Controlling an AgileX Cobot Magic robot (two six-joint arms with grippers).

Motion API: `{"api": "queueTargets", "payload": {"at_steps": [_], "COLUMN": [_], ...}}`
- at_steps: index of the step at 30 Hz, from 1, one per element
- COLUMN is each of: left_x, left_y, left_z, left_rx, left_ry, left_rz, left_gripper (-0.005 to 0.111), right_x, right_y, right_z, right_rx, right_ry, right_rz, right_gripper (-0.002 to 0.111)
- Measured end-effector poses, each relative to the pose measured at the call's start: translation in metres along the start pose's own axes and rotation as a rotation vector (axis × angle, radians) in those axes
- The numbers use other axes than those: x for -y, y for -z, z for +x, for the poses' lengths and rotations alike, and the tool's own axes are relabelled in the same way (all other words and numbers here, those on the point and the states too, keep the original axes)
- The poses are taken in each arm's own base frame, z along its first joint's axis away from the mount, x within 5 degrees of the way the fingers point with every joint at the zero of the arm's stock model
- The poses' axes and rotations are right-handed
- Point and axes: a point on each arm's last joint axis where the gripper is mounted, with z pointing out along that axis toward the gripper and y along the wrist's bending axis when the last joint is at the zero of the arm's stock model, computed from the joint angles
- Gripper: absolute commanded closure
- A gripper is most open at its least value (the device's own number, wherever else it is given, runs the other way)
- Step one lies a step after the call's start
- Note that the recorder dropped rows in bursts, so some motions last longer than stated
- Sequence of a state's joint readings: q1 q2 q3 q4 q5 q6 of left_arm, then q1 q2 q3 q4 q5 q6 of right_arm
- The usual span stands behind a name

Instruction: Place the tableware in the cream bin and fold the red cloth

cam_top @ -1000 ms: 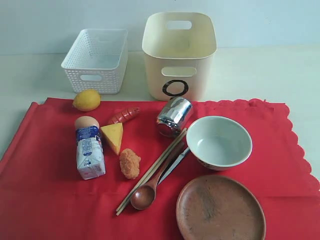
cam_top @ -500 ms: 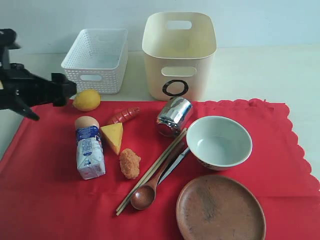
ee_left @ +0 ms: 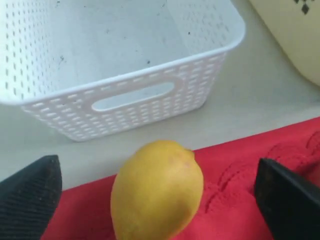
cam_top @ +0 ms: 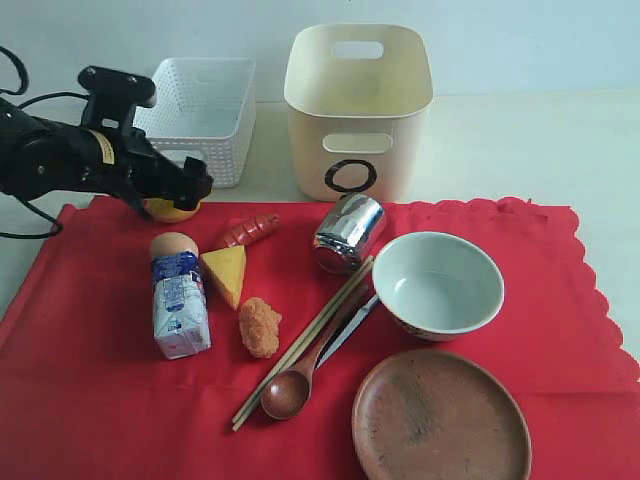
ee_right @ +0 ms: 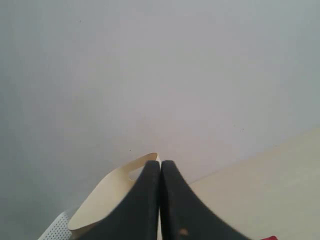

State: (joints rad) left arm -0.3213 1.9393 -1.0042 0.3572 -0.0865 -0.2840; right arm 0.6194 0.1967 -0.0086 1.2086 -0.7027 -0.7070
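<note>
At the far left corner of the red cloth (cam_top: 560,300), the left gripper (cam_top: 172,200) hangs over the lemon (ee_left: 157,192) with its jaws spread wide. One finger stands on each side of the fruit, and the wrist view shows a gap on both sides. The lemon lies on the cloth edge, just in front of the white lattice basket (cam_top: 180,135).

All the tableware rests on the cloth, in front of the cream bin (cam_top: 400,150). The steel cup (cam_top: 347,233) lies on its side nearest to the bin. The white bowl (cam_top: 490,290) stands upright beside it, and the brown plate (cam_top: 440,415) is nearer to the camera. The chopsticks (cam_top: 300,345) and the wooden spoon (cam_top: 290,390) lie slanted together. The slim utensil (cam_top: 350,330) is partly hidden under them, perhaps touching the spoon.

The right gripper (ee_right: 160,200) appears only in its own wrist view, jaws pressed together with nothing between.
</note>
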Motion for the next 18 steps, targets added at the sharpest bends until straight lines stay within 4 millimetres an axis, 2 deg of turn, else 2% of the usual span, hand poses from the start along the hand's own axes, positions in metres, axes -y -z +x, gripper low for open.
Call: {"api": "queueTargets", "payload": {"at_steps": [4,6,7,8,10,12,13,18], "left_x": [-0.002,-0.002,-0.002,-0.002,-0.002,-0.001,-0.001,-0.001], "left_y": [-0.017,-0.022,-0.024,-0.027,-0.031,-0.032,-0.032,-0.031], "left_z": [-0.003,-0.003,-0.002,0.001,0.005,0.005,0.005,0.005], "left_rx": [-0.028,-0.028,-0.031,-0.048,-0.066,-0.066,-0.067,-0.071], "left_ry": [-0.017,-0.023,-0.024,-0.024,-0.024,-0.025,-0.025,-0.025], "left_rz": [-0.01,-0.009,-0.008,-0.009,-0.009,-0.008,-0.009,-0.01], "left_gripper": [0.011,0.026,0.04,0.049,0.081,0.104,0.107,0.107], "right_x": [0.0,0.0,0.0,0.0,0.0,0.0,0.0,0.0], "right_y": [0.0,0.0,0.0,0.0,0.0,0.0,0.0,0.0], "right_z": [0.0,0.0,0.0,0.0,0.0,0.0,0.0,0.0], "right_rx": [0.0,0.0,-0.001,-0.001,-0.001,-0.001,-0.001,-0.001], "right_ry": [0.0,0.0,-0.001,-0.001,-0.002,-0.002,-0.002,-0.002], "right_rz": [0.0,0.0,0.001,0.001,0.001,0.001,0.001,0.001], "right_gripper": [0.108,0.108,0.108,0.108,0.108,0.108,0.108,0.108]}}
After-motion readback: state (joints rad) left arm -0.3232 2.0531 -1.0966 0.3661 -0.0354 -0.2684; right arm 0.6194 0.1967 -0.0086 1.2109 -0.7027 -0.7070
